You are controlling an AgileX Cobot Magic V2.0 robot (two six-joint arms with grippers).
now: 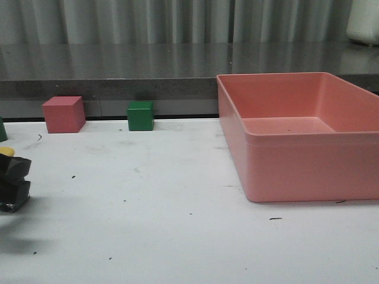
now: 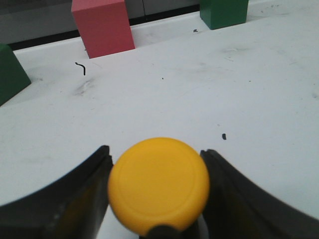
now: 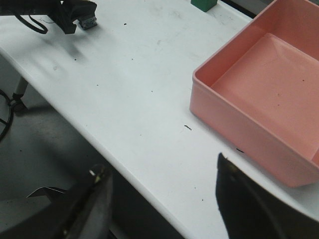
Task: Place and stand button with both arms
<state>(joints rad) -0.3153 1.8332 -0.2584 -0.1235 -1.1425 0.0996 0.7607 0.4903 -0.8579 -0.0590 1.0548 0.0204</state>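
The button (image 2: 158,185) is being released, cap outward, from between the left gripper (image 2: 157,199) fingers for standing on the table (image 1: 177,225), while the right gripper (image 3: 162,209) is being kept open and empty.

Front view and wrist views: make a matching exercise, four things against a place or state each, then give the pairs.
1. button
2. pink bin
3. red cube
4. right hand

a. open, over the table's near edge
b. empty, on the table's right side
c. between the left hand's fingers
d. far left, by the back edge

Pairs: 1-c, 2-b, 3-d, 4-a
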